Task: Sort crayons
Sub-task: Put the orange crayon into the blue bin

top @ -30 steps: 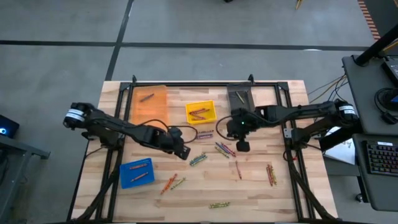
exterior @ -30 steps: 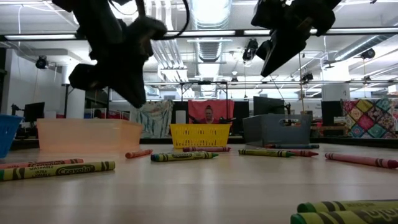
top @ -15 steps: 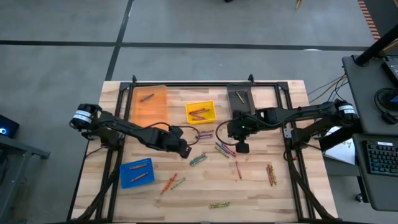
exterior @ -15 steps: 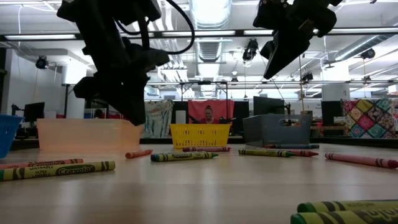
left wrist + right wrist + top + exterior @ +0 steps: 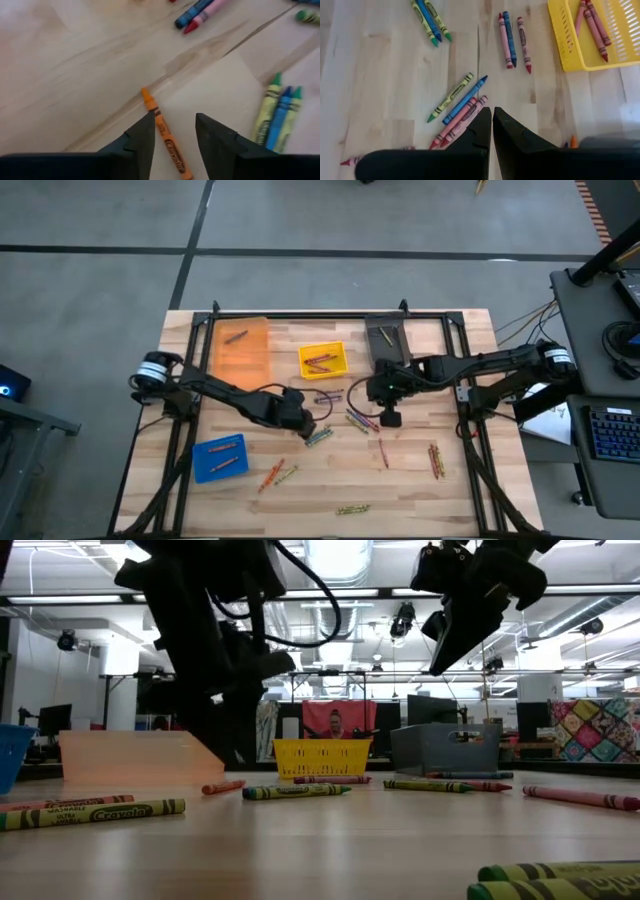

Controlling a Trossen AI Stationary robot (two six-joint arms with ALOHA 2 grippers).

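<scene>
Crayons lie scattered on the wooden table (image 5: 420, 490). My left gripper (image 5: 172, 131) hangs low over the table's middle, open, pointing steeply down. An orange crayon (image 5: 164, 137) lies flat on the wood between its fingers, close by one of them; I cannot tell whether it touches. A green, blue and green trio (image 5: 280, 117) lies beside it. My right gripper (image 5: 491, 122) is shut and empty, well above a green, a blue and some pink crayons (image 5: 462, 102). In the high view the left gripper (image 5: 305, 421) is left of the right gripper (image 5: 390, 418).
Four bins stand on the table: orange (image 5: 240, 348) at the far left, yellow (image 5: 323, 360) holding red crayons, grey (image 5: 387, 338) at the far middle, blue (image 5: 220, 457) at the near left. More crayons lie near the front edge (image 5: 352, 508) and at the right (image 5: 435, 460).
My left gripper has sunk toward the table and gone a little toward the right edge, tipping more steeply down, and now stands just over the orange crayon. No crayon has moved.
</scene>
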